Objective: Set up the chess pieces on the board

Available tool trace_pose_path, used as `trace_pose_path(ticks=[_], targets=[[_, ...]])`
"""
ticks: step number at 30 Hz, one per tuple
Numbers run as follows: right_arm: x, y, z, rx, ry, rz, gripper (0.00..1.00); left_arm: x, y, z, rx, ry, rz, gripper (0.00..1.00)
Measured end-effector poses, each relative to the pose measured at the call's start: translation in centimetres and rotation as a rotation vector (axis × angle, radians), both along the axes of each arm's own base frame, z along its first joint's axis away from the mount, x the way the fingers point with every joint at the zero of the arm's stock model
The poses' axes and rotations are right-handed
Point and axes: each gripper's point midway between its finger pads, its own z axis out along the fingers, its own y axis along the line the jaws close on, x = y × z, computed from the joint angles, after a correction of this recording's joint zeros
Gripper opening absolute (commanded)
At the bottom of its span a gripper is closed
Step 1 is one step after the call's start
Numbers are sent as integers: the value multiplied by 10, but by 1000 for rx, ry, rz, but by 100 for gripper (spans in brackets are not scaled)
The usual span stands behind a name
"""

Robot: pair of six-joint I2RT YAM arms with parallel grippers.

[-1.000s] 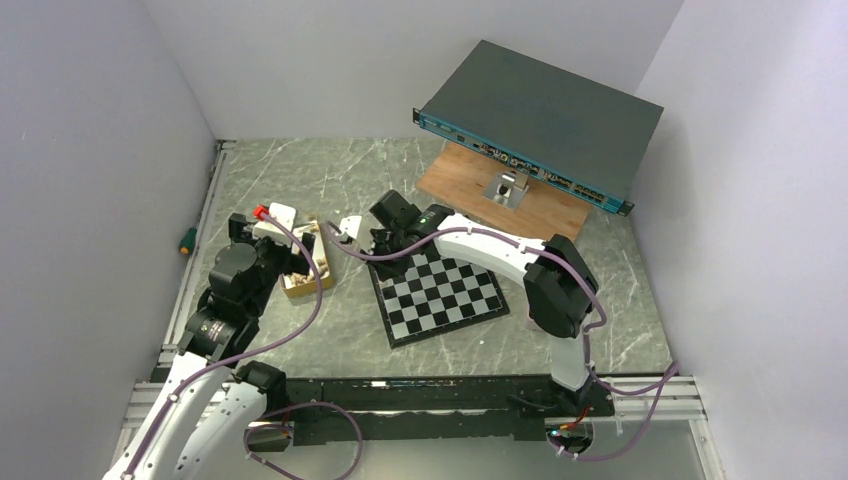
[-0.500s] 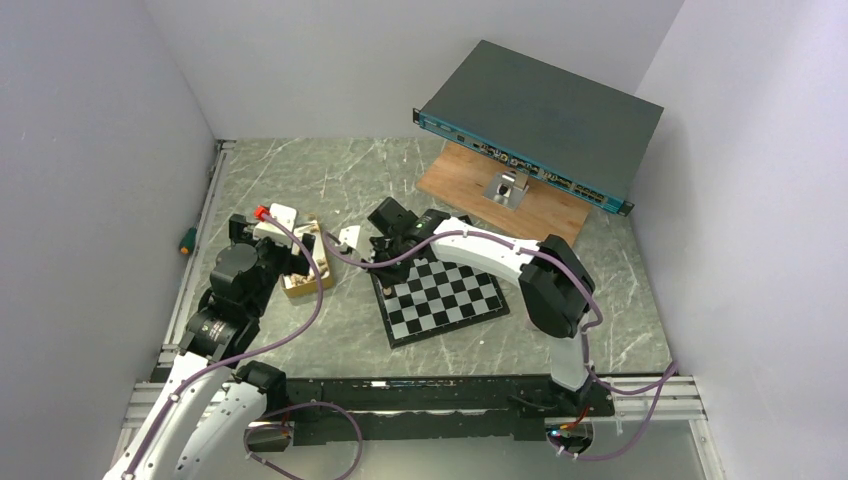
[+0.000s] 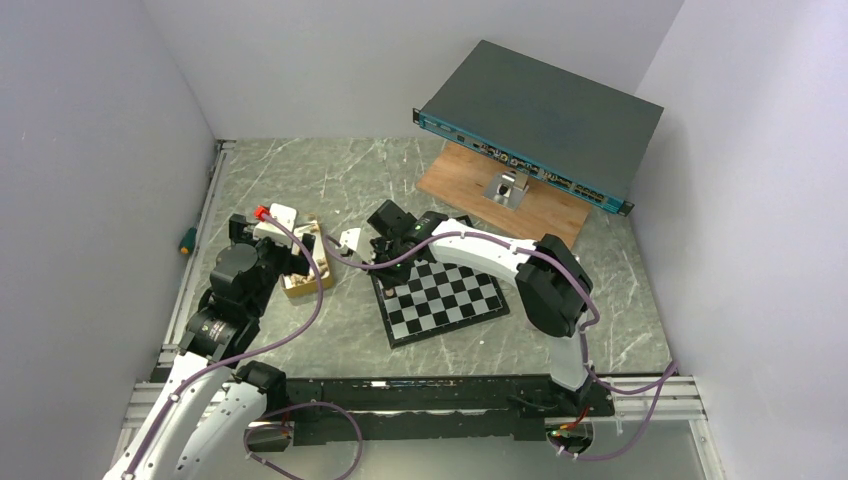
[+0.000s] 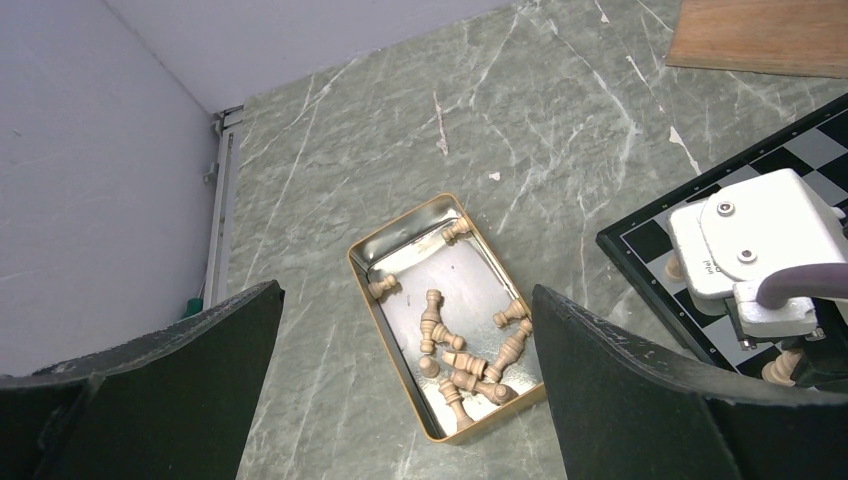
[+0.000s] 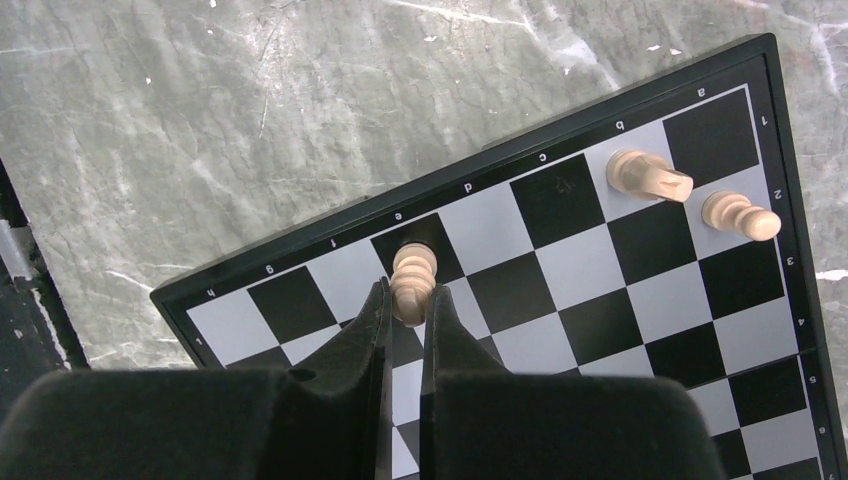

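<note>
The board (image 3: 440, 295) lies at mid-table, and its corner shows in the left wrist view (image 4: 655, 250). My right gripper (image 5: 408, 300) is shut on a light tan chess piece (image 5: 413, 275), held just over the board's edge row near the e file. Two more tan pieces (image 5: 648, 175) (image 5: 740, 217) are on the board (image 5: 600, 300) near its corner. My left gripper (image 4: 405, 290) is open and empty above a gold-rimmed tin (image 4: 370, 300) holding several tan pieces (image 4: 470, 365). In the top view the right gripper (image 3: 383, 253) is at the board's far left corner. No dark pieces are visible.
A dark teal rack unit (image 3: 540, 120) rests tilted on a brown wooden plank (image 3: 500, 195) at the back right. A green and orange tool (image 3: 186, 240) lies by the left rail. Walls close in the left, back and right sides.
My right gripper has come down slightly over the board's far left corner, still holding its piece. The left arm has not moved.
</note>
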Motion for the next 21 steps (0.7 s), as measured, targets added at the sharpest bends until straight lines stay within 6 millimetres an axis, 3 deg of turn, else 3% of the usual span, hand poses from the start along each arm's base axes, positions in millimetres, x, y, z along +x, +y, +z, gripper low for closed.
trace_pose_path(ticks=[13,21], targets=[[0,0,-2,-2,3,0,4,0,0,0,0,0,0,100],[-1,0,-2,-1,7,-2,14,0,0,0,0,0,0,100]])
